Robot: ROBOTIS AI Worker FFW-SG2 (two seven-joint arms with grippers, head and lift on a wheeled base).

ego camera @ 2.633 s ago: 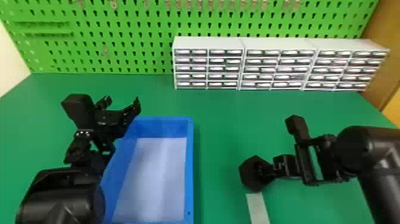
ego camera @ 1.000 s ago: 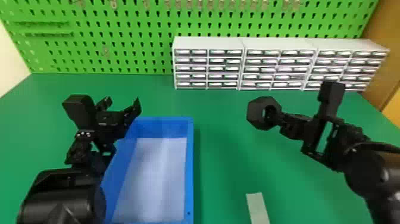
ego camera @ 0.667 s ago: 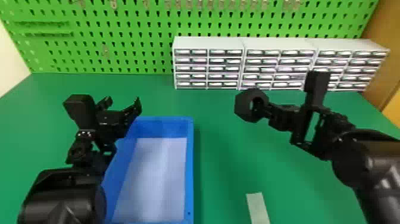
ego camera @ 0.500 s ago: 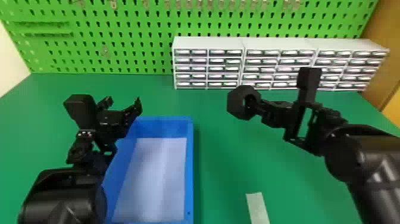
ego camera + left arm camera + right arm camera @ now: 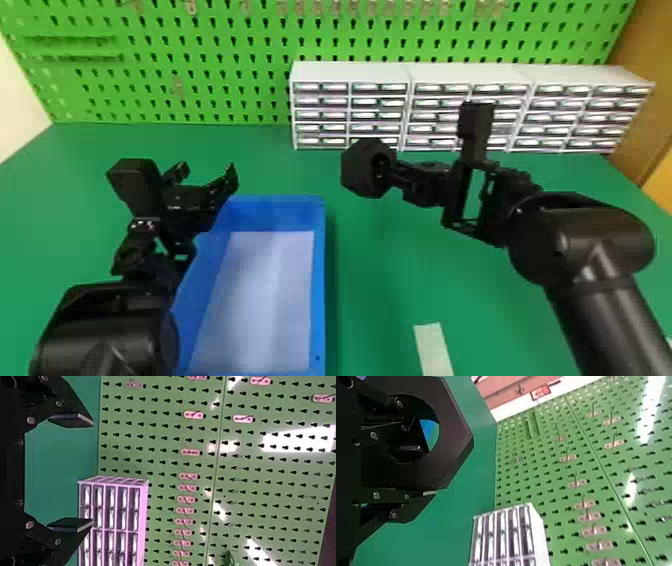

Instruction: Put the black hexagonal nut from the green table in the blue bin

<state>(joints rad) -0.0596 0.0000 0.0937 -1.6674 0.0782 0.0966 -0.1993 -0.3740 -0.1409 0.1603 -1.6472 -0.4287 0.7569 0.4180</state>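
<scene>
Right wrist view shows the black hexagonal nut [image 5: 449, 435], round-holed.

We see a workshop-style workstation: a green desk [image 5: 380, 280] backed by a green pegboard [image 5: 210, 60] hung with metal hooks [image 5: 594, 530], and white small-parts drawer cabinets [image 5: 350, 72] lined along its rear.

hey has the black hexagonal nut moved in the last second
Yes, leftward in the head view: the nut was below the middle drawer unit and now overlaps the left drawer unit.
</scene>
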